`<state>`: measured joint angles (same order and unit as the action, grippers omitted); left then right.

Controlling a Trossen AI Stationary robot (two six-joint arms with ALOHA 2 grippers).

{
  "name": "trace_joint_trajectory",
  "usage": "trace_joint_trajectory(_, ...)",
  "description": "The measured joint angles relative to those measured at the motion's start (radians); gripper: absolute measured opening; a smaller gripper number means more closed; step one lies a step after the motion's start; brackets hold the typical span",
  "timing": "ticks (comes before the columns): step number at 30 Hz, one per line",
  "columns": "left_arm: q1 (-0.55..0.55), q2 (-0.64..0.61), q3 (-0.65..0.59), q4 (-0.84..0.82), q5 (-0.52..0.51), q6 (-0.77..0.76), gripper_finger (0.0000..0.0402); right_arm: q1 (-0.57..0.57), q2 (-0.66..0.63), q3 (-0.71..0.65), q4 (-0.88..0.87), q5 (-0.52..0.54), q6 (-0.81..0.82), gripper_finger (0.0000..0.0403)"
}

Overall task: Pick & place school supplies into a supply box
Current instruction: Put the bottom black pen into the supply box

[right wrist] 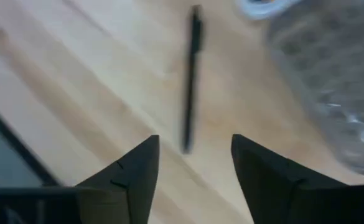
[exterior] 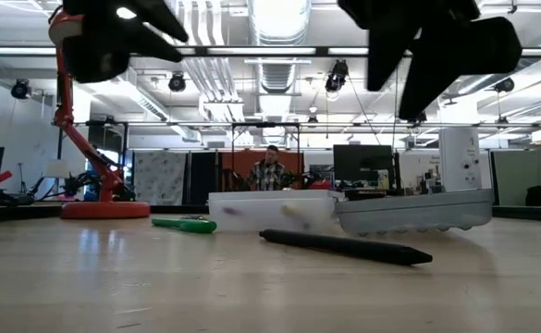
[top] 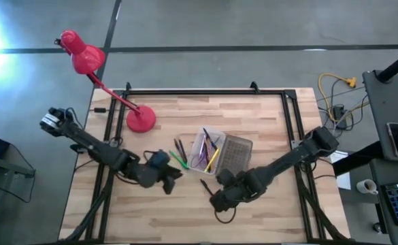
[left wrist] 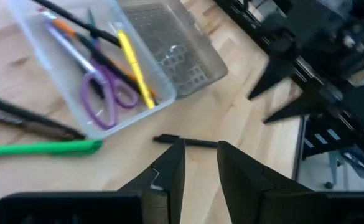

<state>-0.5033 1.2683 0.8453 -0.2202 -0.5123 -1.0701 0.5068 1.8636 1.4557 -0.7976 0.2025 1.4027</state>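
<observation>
A: Right gripper [right wrist: 193, 168] is seen with its fingers spread apart and nothing between them, poised above the table [top: 267, 211]. Left gripper [left wrist: 200, 168] is seen with only a narrow gap between its fingers, also empty.

B: Which supply is the next move judged to concern?

A: A black pen [right wrist: 191, 81], lying flat on the wood, apart from everything else. In the high view it lies just beyond the right gripper, toward about 11 o'clock from it, and just off the near edge of the supply box [top: 200, 167].

B: Long axis?

A: In the right wrist view the pen runs straight away from the camera, its near end falling between the two open fingers. The finger gap is therefore set across the barrel, which is judged favourable for a straight descent and a closing.

B: Which arm is nearer?

A: The right one, clearly. From the left gripper the pen lies off toward 3 o'clock in the high view, farther away.

B: Where is the destination?

A: The supply box sits at table centre, at about 12 o'clock from the pen, open, with its grey lid [top: 236, 155] resting against its 3 o'clock side. Purple scissors [left wrist: 104, 99], a yellow pencil [left wrist: 135, 65] and other pens are already inside. A green pen [left wrist: 42, 148] and some dark pencils [left wrist: 26, 118] are still on the table at the box's 9 o'clock side, nearer the left gripper.
</observation>
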Motion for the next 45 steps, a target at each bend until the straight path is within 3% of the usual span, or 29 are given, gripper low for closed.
trace_joint_trajectory(5, -0.053, -0.101, -0.129, 0.018, -0.058, -0.075, 0.0078, -0.006, 0.088, 0.062, 0.013, -0.034, 0.060, 0.0205)
trace_joint_trajectory(12, -0.079, -0.233, -0.297, 0.204, -0.074, -0.119, 0.0078, -0.048, 0.263, 0.240, -0.076, -0.063, 0.030, 0.0204)
trace_joint_trajectory(17, -0.096, -0.315, -0.343, 0.212, -0.074, -0.119, 0.0078, -0.071, 0.380, 0.374, -0.268, -0.029, 0.017, 0.0196)
trace_joint_trajectory(23, -0.106, -0.385, -0.365, 0.201, -0.073, -0.103, 0.0078, -0.089, 0.452, 0.453, -0.271, -0.067, -0.064, 0.0178)
trace_joint_trajectory(36, -0.106, -0.405, -0.369, 0.191, -0.071, -0.069, 0.0078, -0.157, 0.480, 0.394, -0.225, -0.129, -0.126, 0.0124)
trace_joint_trajectory(45, -0.106, -0.405, -0.369, 0.190, -0.071, -0.065, 0.0078, -0.159, 0.481, 0.373, -0.227, -0.131, -0.230, 0.0021)
